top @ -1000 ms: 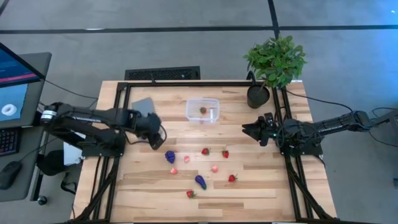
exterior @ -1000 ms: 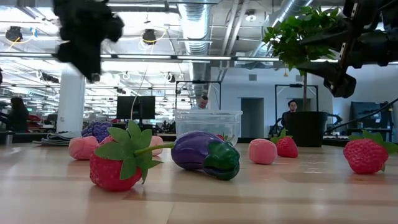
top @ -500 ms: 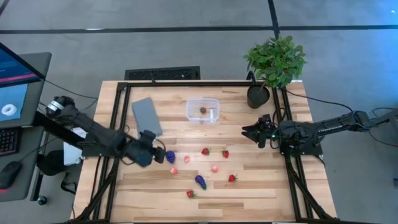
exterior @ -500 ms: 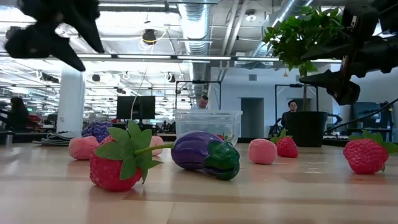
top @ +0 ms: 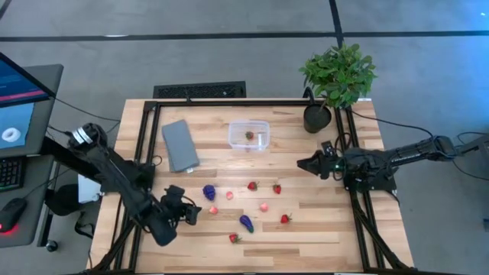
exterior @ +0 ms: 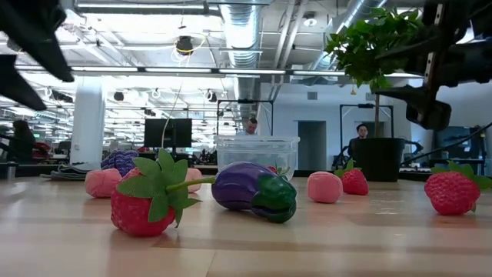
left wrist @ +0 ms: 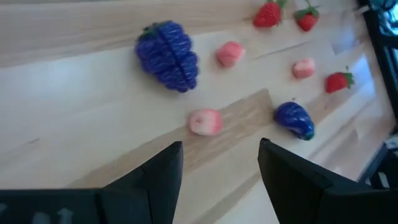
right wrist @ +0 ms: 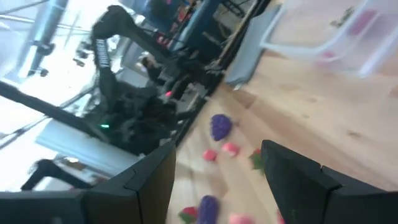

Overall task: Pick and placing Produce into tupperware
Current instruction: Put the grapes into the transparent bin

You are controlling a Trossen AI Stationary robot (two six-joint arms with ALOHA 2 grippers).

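your left gripper (left wrist: pixel 219 163) hangs parted and empty, the pale pink piece (left wrist: pixel 205 122) just ahead of its fingertips, the purple cluster (left wrist: pixel 166 48) beyond. it looks light, smooth and likely to roll, so pinch it across its middle. right gripper (top: pixel 303 163) waits partly open.

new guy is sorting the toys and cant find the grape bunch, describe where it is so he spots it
Start at the clear tupperware near the table's far edge and look toward the near-left. The grape bunch sits at the left end of the scattered produce, with a pale pink piece beside it. It is the only bumpy, blue-purple, clustered piece; the eggplant is smooth.
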